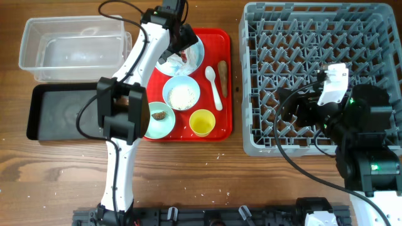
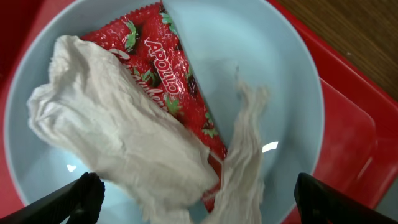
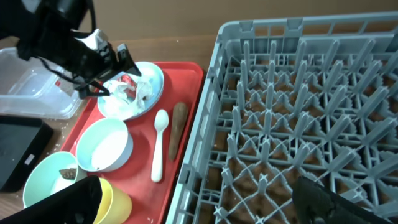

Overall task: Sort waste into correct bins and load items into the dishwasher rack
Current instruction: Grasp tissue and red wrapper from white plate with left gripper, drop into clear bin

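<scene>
The pale blue plate [image 2: 273, 68] holds crumpled white tissue [image 2: 118, 143] and a red-and-white wrapper [image 2: 168, 74]. My left gripper [image 2: 202, 202] is open just above the plate, with its fingers either side of the tissue; in the overhead view it [image 1: 179, 41] is at the back of the red tray. The blue bowl [image 1: 181, 94] holds rice. The mint bowl [image 1: 160, 122] holds a brown lump [image 1: 161, 115]. The yellow cup [image 1: 202, 122], white spoon [image 1: 215, 85] and brown stick [image 1: 222, 69] lie on the tray. My right gripper [image 3: 205, 205] is open and empty over the front left of the grey rack [image 1: 314, 69].
The clear tub [image 1: 72, 47] stands at the back left, with the black tray [image 1: 63, 110] in front of it. The flat red tray [image 1: 220, 44] sits between these and the rack. The left arm reaches over the red tray's left side.
</scene>
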